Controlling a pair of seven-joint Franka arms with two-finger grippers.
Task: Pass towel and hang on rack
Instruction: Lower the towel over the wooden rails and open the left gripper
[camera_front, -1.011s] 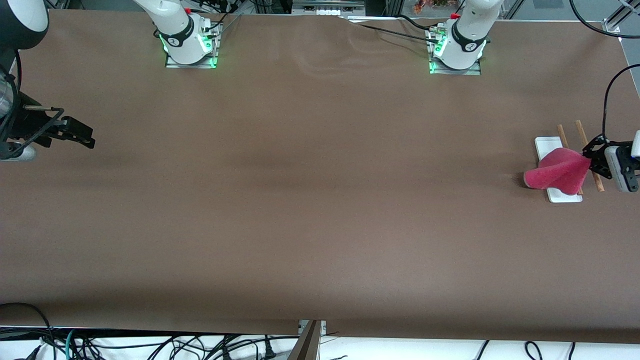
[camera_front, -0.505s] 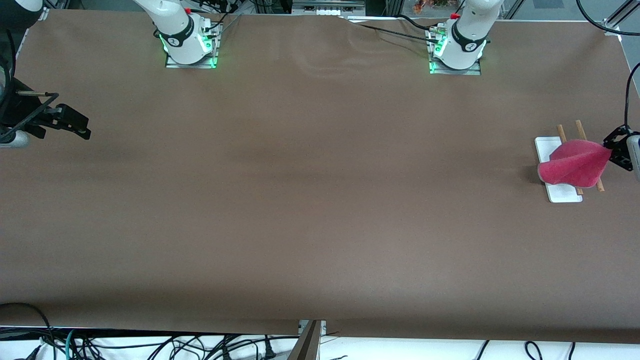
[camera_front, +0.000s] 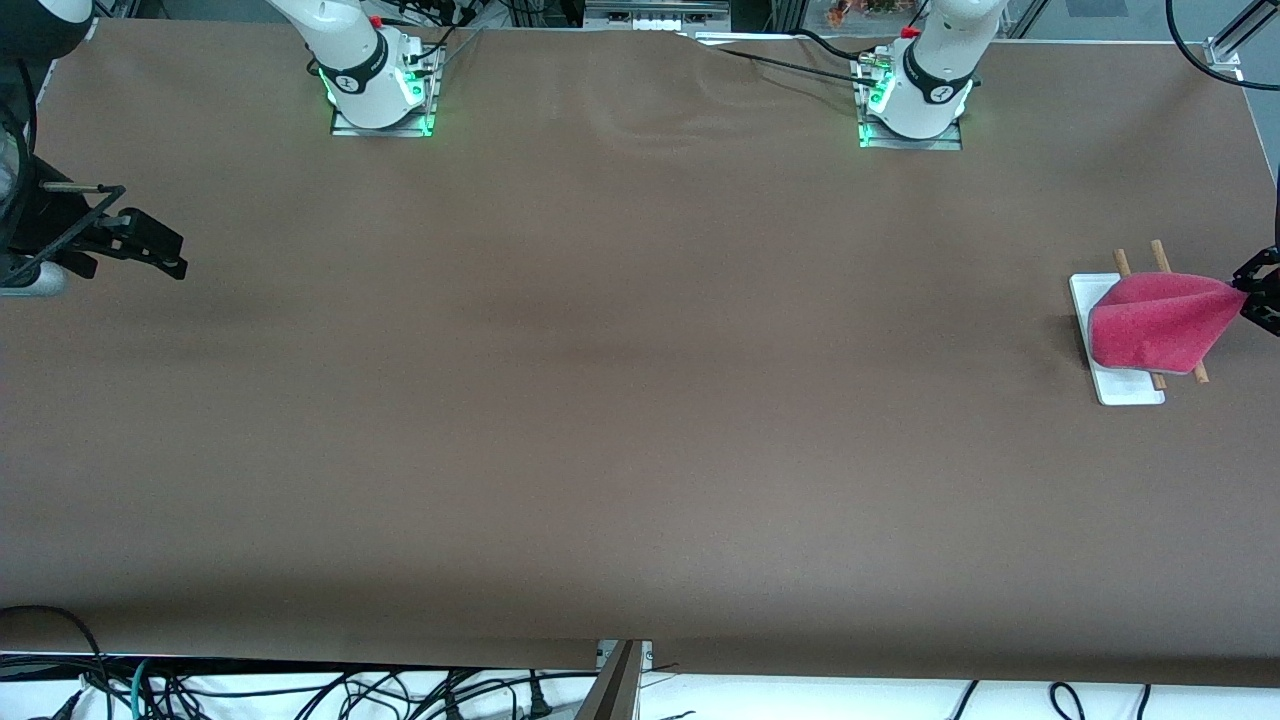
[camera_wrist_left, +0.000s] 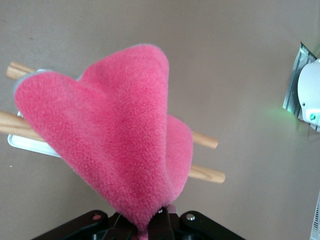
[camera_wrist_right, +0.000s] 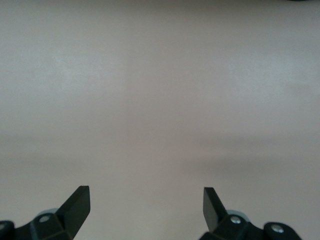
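Observation:
The bright pink towel (camera_front: 1158, 324) hangs spread over the rack's two brown rods (camera_front: 1160, 252), above the rack's white base (camera_front: 1126, 387), at the left arm's end of the table. My left gripper (camera_front: 1258, 297) is shut on one corner of the towel, just past the rods toward the table's end. In the left wrist view the towel (camera_wrist_left: 115, 145) fans out from my left gripper (camera_wrist_left: 150, 229) and covers the middle of both rods (camera_wrist_left: 206, 141); their ends stick out on either side. My right gripper (camera_front: 150, 250) waits open and empty over the right arm's end of the table, its fingertips (camera_wrist_right: 78, 204) wide apart.
The brown table top (camera_front: 620, 400) is bare between the two arms. The arm bases (camera_front: 378, 95) (camera_front: 912, 105) stand along the table's back edge. Cables hang below the front edge (camera_front: 300, 690).
My left gripper has carried the towel toward the table's end, dragging it up across the rods so it now covers them. The right gripper has barely shifted.

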